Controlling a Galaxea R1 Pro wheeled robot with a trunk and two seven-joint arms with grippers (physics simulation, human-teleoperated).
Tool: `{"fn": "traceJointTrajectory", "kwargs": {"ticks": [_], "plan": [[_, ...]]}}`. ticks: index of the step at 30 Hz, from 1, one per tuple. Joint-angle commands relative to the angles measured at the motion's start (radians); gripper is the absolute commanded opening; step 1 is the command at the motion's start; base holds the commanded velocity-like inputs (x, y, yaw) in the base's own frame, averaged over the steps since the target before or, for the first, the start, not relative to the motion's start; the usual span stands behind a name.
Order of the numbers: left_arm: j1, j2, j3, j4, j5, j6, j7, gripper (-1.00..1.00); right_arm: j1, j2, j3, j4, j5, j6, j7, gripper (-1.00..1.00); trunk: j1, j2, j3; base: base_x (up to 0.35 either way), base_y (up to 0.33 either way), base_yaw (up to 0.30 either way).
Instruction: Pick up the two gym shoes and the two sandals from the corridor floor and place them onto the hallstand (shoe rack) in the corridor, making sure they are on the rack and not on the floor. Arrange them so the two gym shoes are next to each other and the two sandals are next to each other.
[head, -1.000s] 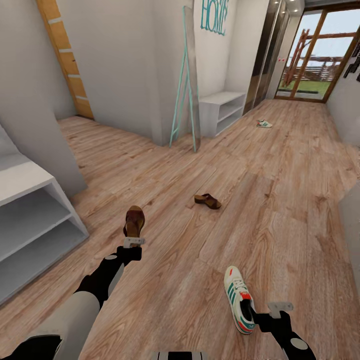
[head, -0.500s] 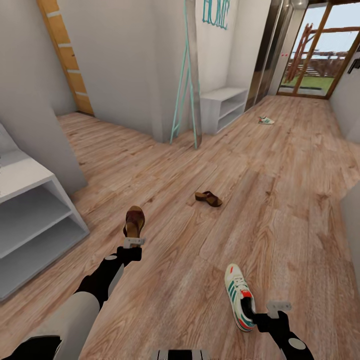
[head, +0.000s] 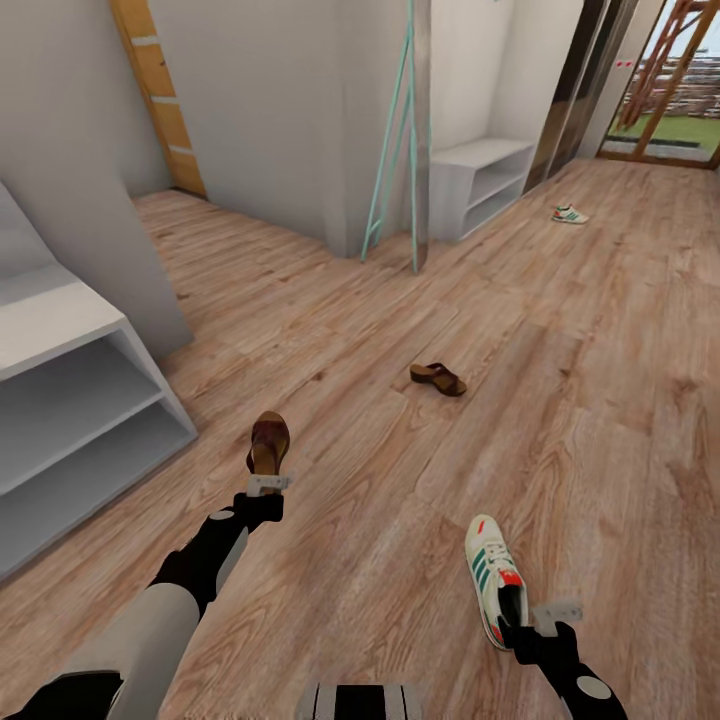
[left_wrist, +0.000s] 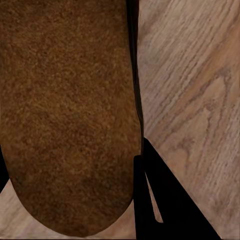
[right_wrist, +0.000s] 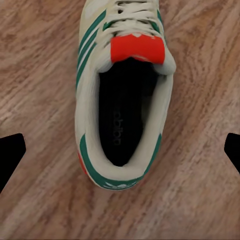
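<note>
Brown suede-like leather, matte and finely grained, is what your left gripper (head: 267, 484) carries: a sandal (head: 268, 444) with a rounded end, its heel pinched between the fingers, one dark finger (left_wrist: 150, 200) tight against its edge in the left wrist view. Your right gripper (head: 540, 620) hangs over the heel of a white gym shoe (head: 494, 578) with green stripes and a red-orange tongue tab; its fingers are spread wide, one black fingertip (right_wrist: 10, 152) at each side, clear of the shoe, which lies on the corridor floor (head: 600, 400). That floor is light wood-grain plank. A second sandal (head: 438, 378) lies further ahead, and a second gym shoe (head: 569, 214) far off near a low white bench (head: 480, 185). At your left stands the pale grey hallstand (head: 70, 400), two open shelves bare.
</note>
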Motion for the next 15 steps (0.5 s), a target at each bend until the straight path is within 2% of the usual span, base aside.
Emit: {"fn": "traceJointTrajectory", "kwargs": {"ticks": [1,9,15], "plan": [[0.0,-0.001,0.007,-0.002,-0.014,0.005,-0.008,-1.0,-0.001,0.001,-0.008,0.0,0.01,-0.005,0.008,1.0,0.0,-0.001,-0.006,0.0,0.0,0.154],[-0.002,-0.003,0.007,-0.003,-0.014,0.005,-0.008,-1.0,-0.001,0.0,-0.009,-0.001,0.009,-0.005,0.009,1.0,0.004,-0.002,-0.048,0.0,0.0,0.129],[-0.012,-0.004,0.005,-0.01,-0.014,0.006,-0.008,-1.0,-0.001,0.0,-0.009,-0.001,0.009,-0.005,0.008,1.0,0.006,-0.004,-0.08,0.0,0.0,0.045]]}}
